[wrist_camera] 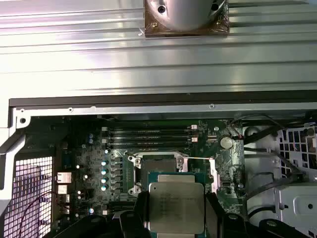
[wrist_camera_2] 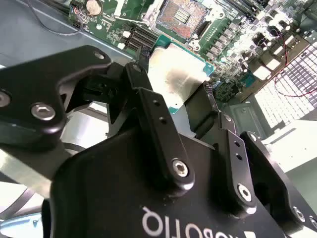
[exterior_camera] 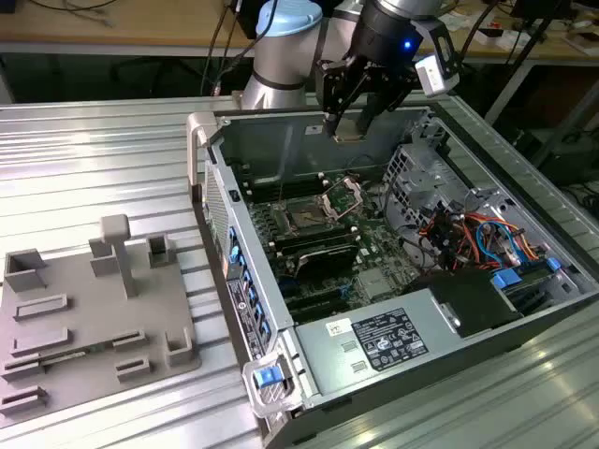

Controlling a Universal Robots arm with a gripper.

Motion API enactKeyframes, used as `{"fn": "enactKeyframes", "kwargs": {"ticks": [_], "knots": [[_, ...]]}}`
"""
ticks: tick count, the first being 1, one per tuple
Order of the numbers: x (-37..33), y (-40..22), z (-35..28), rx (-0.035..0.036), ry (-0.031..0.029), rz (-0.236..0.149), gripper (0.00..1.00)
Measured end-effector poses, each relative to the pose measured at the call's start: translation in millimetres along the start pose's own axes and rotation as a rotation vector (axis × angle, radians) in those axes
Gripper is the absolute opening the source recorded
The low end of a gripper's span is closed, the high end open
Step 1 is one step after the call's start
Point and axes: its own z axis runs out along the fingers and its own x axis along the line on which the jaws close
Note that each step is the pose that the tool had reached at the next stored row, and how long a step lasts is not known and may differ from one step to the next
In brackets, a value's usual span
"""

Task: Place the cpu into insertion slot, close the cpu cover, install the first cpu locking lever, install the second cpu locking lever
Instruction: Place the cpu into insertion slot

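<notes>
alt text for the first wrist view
The fingers hold the cpu, silver face showing, over an open computer case. The empty insertion slot lies on the motherboard near it.

A silver worktop (exterior_camera: 103, 159) of ribbed metal planks runs across the scene, its grooves lying from the exterior view's left to its right. Light from above strikes it hard. Pale glare streaks the ribs at the exterior view's lower right, and in the first wrist view the planks shine almost white. At the exterior view's left a grey plastic tray (exterior_camera: 84, 318) with raised blocks and shallow pockets rests on the worktop. Behind it stands a wooden bench (exterior_camera: 122, 33) with loose cables (exterior_camera: 89, 11) on top and more trailing over its front edge. The space beneath the bench is dark. At the exterior view's far right a grey metal leg (exterior_camera: 513, 89) slants into shadow.
</notes>
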Motion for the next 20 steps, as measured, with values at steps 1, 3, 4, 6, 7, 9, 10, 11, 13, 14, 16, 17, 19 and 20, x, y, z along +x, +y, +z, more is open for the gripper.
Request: {"fn": "enactKeyframes", "kwargs": {"ticks": [1,3,4,6,7,9,10,11,13,14,16,17,19,20], "knots": [[0.0,0.0,0.0,0.0000,0.0000,0.000,0.55],[0.0,0.0,0.0,0.0000,0.0000,0.000,0.55],[0.0,0.0,0.0,0.0001,0.0000,0.000,0.55],[0.0,0.0,0.0,0.0000,0.0000,0.000,0.55],[0.1,0.0,0.0,0.0000,0.0000,0.000,0.55],[0.8,0.0,0.0,0.0000,-0.0004,0.006,0.55],[1.0,0.0,0.1,0.0000,-0.0008,0.010,0.55],[1.3,0.0,0.2,-0.0002,-0.0015,0.017,0.55],[1.7,-0.1,0.3,-0.0003,-0.0019,0.022,0.55],[1.7,-0.1,0.3,-0.0004,-0.0020,0.022,0.55],[1.7,-0.1,0.3,-0.0003,-0.0020,0.023,0.55],[1.8,-0.1,0.3,-0.0003,-0.0020,0.023,0.55],[1.8,-0.1,0.3,-0.0003,-0.0020,0.023,0.55],[1.8,-0.1,0.3,-0.0004,-0.0020,0.023,0.55]]}}
